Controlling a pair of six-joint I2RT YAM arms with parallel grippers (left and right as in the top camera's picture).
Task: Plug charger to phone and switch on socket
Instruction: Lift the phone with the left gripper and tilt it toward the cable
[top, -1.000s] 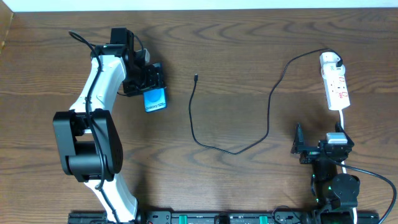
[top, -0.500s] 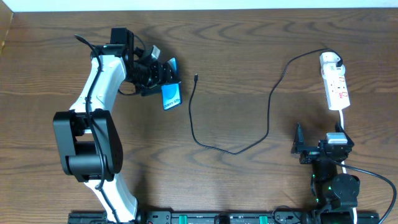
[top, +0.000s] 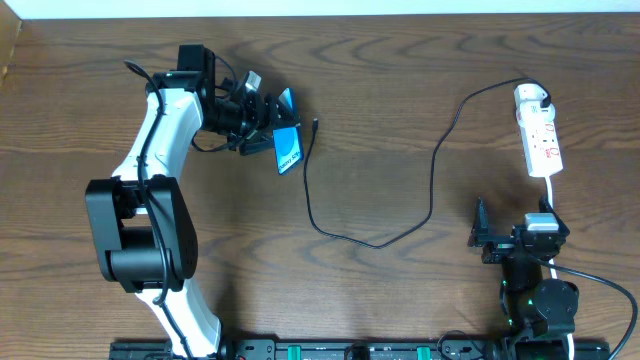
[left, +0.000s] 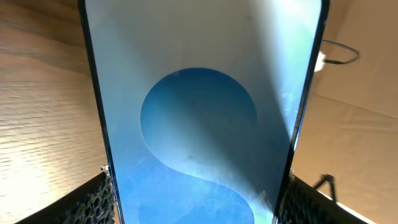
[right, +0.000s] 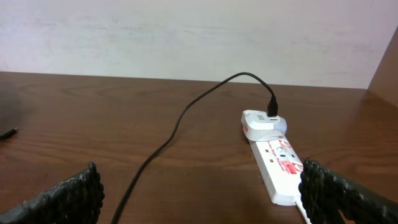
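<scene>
phone: gripped across its edges by left gripper, long axis 12–6 o'clock
charger tip: just beside phone, at 2 o'clock
right gripper: spread wide, empty

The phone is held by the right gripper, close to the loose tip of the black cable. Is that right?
No: the left gripper holds the phone; the right gripper is open and empty. The overhead view shows it. The phone is close to the loose tip of the black cable.
</scene>
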